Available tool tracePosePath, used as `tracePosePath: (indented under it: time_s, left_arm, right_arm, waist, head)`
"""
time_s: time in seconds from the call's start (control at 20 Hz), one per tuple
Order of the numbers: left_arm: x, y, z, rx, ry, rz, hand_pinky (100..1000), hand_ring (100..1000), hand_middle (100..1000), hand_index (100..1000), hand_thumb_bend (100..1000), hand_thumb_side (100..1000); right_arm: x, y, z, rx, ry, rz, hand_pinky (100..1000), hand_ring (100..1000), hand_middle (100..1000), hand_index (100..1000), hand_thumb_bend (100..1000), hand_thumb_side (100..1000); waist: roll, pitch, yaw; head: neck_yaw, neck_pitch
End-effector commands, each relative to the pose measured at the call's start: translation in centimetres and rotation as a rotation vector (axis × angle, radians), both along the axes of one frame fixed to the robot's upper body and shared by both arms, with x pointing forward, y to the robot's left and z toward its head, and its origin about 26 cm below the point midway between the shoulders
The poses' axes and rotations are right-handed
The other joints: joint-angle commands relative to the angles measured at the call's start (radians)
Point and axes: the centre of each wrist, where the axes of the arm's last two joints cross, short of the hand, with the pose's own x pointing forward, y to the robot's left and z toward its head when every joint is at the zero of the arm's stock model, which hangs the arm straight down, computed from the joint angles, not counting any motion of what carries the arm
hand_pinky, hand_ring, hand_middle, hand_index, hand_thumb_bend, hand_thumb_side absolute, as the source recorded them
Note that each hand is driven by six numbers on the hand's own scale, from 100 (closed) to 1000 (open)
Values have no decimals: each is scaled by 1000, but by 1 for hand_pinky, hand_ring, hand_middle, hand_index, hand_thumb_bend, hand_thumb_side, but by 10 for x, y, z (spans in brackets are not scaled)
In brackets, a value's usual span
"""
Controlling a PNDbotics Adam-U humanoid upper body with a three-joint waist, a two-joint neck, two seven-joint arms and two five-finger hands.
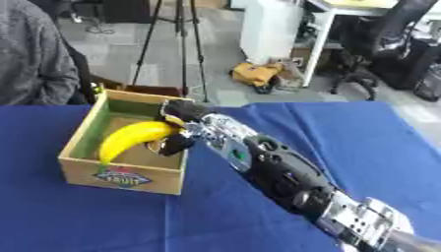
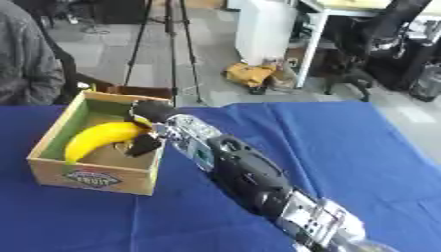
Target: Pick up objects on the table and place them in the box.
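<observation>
Blue table fills the lower view, and we see no other loose objects on the cloth we can see. Our right arm comes in from the lower right and runs diagonally up-left across it, because the box sits on the left side and the reach has to cross the table.

The wooden box sits at the left with its fruit label facing us and its open top up, so we can drop things in from above.

The banana is yellow and lies tilted, its upper end at our hand and its lower tip pointing toward the near-left inside corner. It is inside the box outline, over the floor. We can't tell whether the low tip is touching the bottom or just clear of it.

Our right hand sits at the box's right wall, fingers curled round the banana's upper end. It is clamped on the fruit, not released. The grip at the end lets the long body swing down into the box.

Left hand: not visible.

Our judgement: placement nearly done, and what remains is the release.
</observation>
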Motion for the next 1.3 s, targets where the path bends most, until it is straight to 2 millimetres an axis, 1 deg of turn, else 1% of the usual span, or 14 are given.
tracePosePath:
  time_s: [0.05,0.15,0.2,0.25,0.45,0.7,0.8,0.9,1.0,1.05,1.1,1.2,1.25,1.3]
  left_arm:
    - [0,4,8,11,-28,6,519,699,630,586,253,1000]
    - [0,4,8,12,-27,5,519,698,630,586,253,1000]
    - [0,4,8,11,-28,4,519,698,630,586,254,1000]
    - [0,4,9,11,-29,4,519,698,629,586,254,1000]
    - [0,2,10,9,-33,-4,519,698,628,586,256,1000]
    - [0,1,11,9,-35,-13,519,697,628,586,259,1000]
    - [0,1,11,9,-33,-13,519,697,628,586,260,1000]
    - [0,1,11,12,-31,-12,519,697,628,586,261,1000]
    - [0,1,11,12,-31,-11,519,697,628,586,261,1000]
    - [0,0,11,11,-31,-10,519,697,628,586,261,1000]
    - [0,0,11,11,-31,-10,519,697,628,586,261,1000]
    - [0,0,11,12,-31,-11,519,697,628,586,262,1000]
    - [0,0,11,13,-31,-11,519,697,628,586,262,1000]
    - [0,0,11,13,-31,-11,519,697,628,586,261,1000]
  right_arm:
    - [-4,-6,29,29,-64,-19,199,224,100,129,100,591]
    - [-5,-4,31,-5,-89,-30,172,192,100,136,100,490]
    - [-5,-3,31,-37,-104,-35,169,189,100,138,100,479]
    - [-5,-1,30,-64,-116,-39,156,173,100,143,100,448]
    - [-3,-1,22,-158,-127,-62,147,163,100,147,100,437]
    - [2,-19,14,-189,-92,-140,136,151,100,146,100,429]
    - [3,-26,14,-198,-80,-168,131,145,100,144,100,407]
    - [4,-32,11,-207,-67,-186,129,143,100,143,100,412]
    - [5,-33,7,-217,-50,-187,146,160,100,158,100,428]
    - [5,-32,5,-225,-45,-183,163,177,100,177,100,425]
    - [5,-31,3,-234,-46,-177,198,219,100,225,100,451]
    - [5,-27,2,-261,-67,-156,279,305,194,334,100,487]
    - [4,-26,2,-274,-79,-142,353,378,267,408,100,514]
    - [4,-25,1,-285,-86,-129,458,482,386,502,100,552]
  waist:
    - [4,-23,3]
    - [3,-24,10]
    - [3,-24,14]
    - [3,-24,16]
    - [-2,-23,31]
    - [-9,-21,48]
    - [-12,-18,51]
    - [-14,-14,52]
    - [-16,-9,53]
    - [-16,-6,53]
    - [-17,-4,53]
    - [-18,-1,51]
    - [-18,0,50]
    - [-18,1,49]
  head:
    - [-2,-10]
    - [-4,-10]
    - [-4,-12]
    - [-3,-13]
    - [-7,-17]
    - [-9,-44]
    - [-10,-56]
    - [-11,-65]
    - [-13,-70]
    - [-14,-71]
    - [-15,-70]
    - [-16,-66]
    - [-17,-64]
    - [-18,-62]
